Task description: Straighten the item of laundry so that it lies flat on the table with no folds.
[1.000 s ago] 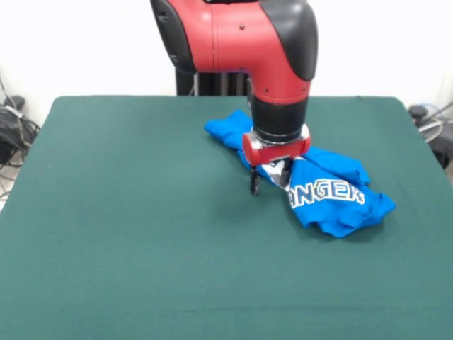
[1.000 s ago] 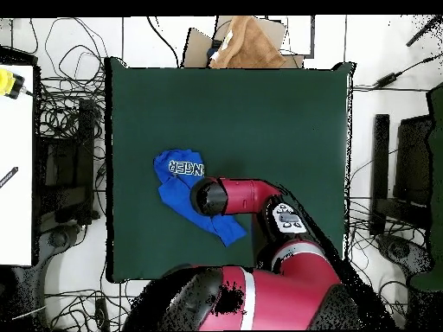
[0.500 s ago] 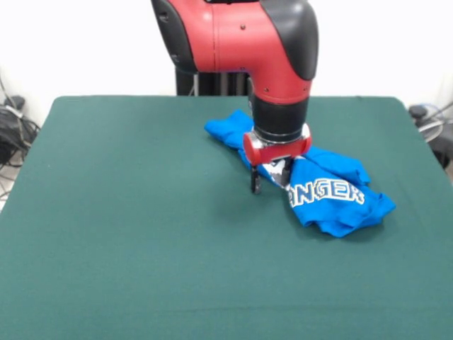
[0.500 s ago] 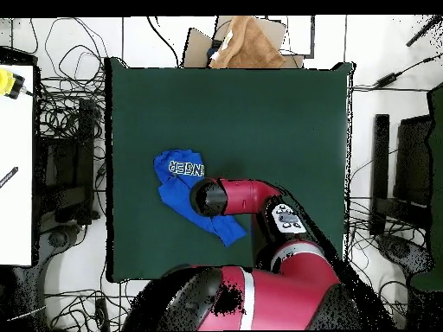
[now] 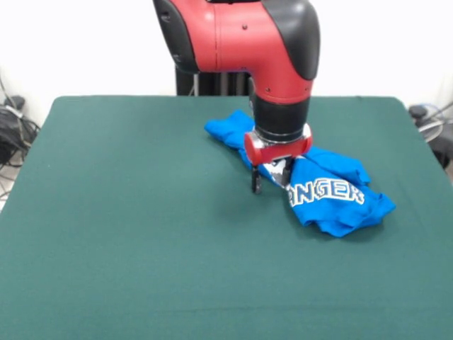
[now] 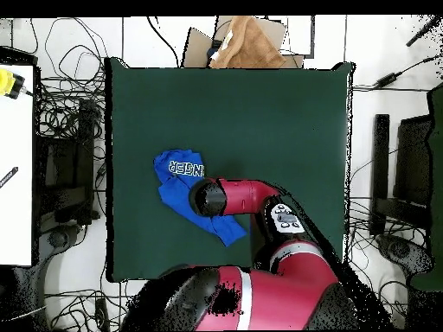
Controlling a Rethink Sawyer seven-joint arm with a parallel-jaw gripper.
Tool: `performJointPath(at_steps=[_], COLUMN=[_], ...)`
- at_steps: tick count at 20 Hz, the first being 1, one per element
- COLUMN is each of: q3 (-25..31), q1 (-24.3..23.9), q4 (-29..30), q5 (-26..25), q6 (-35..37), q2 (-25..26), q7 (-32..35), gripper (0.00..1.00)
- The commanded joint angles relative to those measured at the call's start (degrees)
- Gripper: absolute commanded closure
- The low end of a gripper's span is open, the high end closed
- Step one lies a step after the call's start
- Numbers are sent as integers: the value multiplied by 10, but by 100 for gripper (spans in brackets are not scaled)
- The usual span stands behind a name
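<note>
Dark green felt table (image 5: 127, 234) holds the bunched bright blue cloth T-shirt (image 5: 333, 195) right of centre, long axis diagonal, with the red-and-black arm's gripper (image 5: 272, 183) low at its middle edge, its fingers apart.

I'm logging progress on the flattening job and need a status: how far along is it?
Done: nothing visible; the blue T-shirt lies bunched and folded on the green table, lettering partly creased. In hand: the gripper is down at the shirt's edge, open and not gripping the cloth. Left: spreading the whole shirt flat.
</note>
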Motion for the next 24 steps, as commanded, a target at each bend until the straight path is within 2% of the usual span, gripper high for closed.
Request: performJointPath(at_steps=[1, 2, 6, 10, 14, 19, 24], q3=[6, -1, -65, -117, -125, -120, -112], q1=[30, 41, 140, 208, 213, 200, 190], q4=[34, 44, 90, 105, 119, 119, 100], q5=[26, 40, 99, 149, 172, 173, 169], q6=[4, 21, 98, 177, 202, 188, 174], q2=[11, 0, -90, -153, -175, -166, -135], q7=[121, 138, 226, 254, 237, 213, 206], gripper=[0, 0, 0, 0, 0, 0, 0])
